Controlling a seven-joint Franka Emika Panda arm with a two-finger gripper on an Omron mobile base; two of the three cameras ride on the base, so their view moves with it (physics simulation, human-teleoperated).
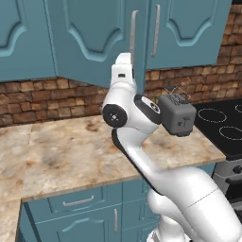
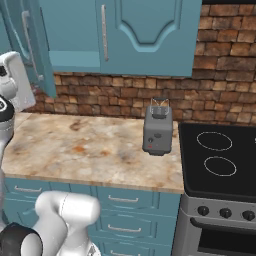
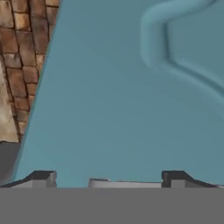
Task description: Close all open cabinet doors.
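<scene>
One tall teal cabinet door (image 1: pixel 94 42) stands swung out over the counter, its silver bar handle (image 1: pixel 133 35) along its free edge. In the right base view this open door (image 2: pixel 36 50) shows nearly edge-on at the far left. To its right, another cabinet door (image 1: pixel 189 28) lies flush and shut, and so does the one at the far left (image 1: pixel 21 38). My white hand (image 1: pixel 124 66) reaches up close to the open door's lower edge. In the hand view my gripper (image 3: pixel 109 179) faces the door's panel (image 3: pixel 122 100) at very close range, fingers wide apart with nothing between them.
A grey toaster (image 1: pixel 177 113) stands on the marble counter (image 1: pixel 66 151) beside the black stove (image 1: pixel 222 125). A brick wall (image 2: pixel 120 95) runs behind the counter. Teal drawers (image 2: pixel 130 200) lie below the counter edge.
</scene>
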